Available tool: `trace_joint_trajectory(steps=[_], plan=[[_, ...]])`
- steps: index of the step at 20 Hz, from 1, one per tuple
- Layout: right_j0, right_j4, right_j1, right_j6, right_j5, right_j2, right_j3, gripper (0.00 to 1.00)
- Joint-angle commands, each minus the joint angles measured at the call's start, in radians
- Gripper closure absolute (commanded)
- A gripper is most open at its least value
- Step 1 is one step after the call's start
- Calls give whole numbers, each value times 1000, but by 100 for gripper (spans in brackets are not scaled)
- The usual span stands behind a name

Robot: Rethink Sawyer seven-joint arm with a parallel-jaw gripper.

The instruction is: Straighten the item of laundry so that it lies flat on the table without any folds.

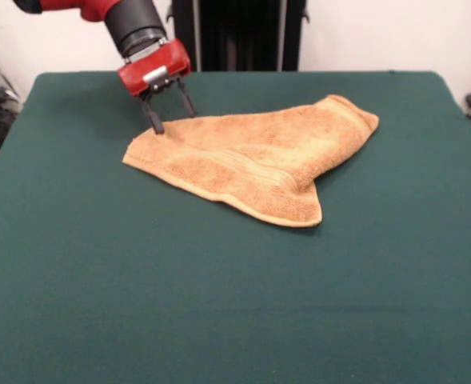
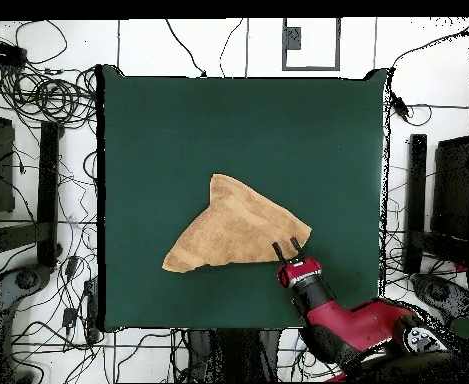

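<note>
Across the counter (image 1: 219, 304), seen from the front, the towel (image 1: 251, 160) lies a little toward twelve o'clock of centre, folded over on itself into a rough triangle. One corner points to about two o'clock, another to nine o'clock, and a folded lobe hangs toward five o'clock, where the band stripes show. The gripper (image 1: 171, 112) comes down from eleven o'clock, tilted, with its jaws spread open. One tip stands at the towel's nine o'clock corner and the other over the towel's far edge; I cannot tell whether either touches the cloth. That placement looks meant for pinching this corner, since it is the free end of the upper layer.

From overhead, with the view turned half round, the towel (image 2: 233, 232) sits near the counter's (image 2: 138, 120) middle as a triangle, its peak toward twelve o'clock and a blunt corner at about eight o'clock. The gripper (image 2: 287, 246) reaches in from five o'clock, jaws apart, straddling the towel's four o'clock corner. The towel is not yet flat; pulling this corner outward would likely undo the fold.
</note>
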Motion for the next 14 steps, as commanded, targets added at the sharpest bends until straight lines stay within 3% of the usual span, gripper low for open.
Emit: trace_joint_trajectory(steps=[1,8,14], plan=[[95,251,29,-160,0,-2,35,0],[140,337,22,-260,-65,-83,21,0],[172,321,25,-234,-58,-130,-27,0]])
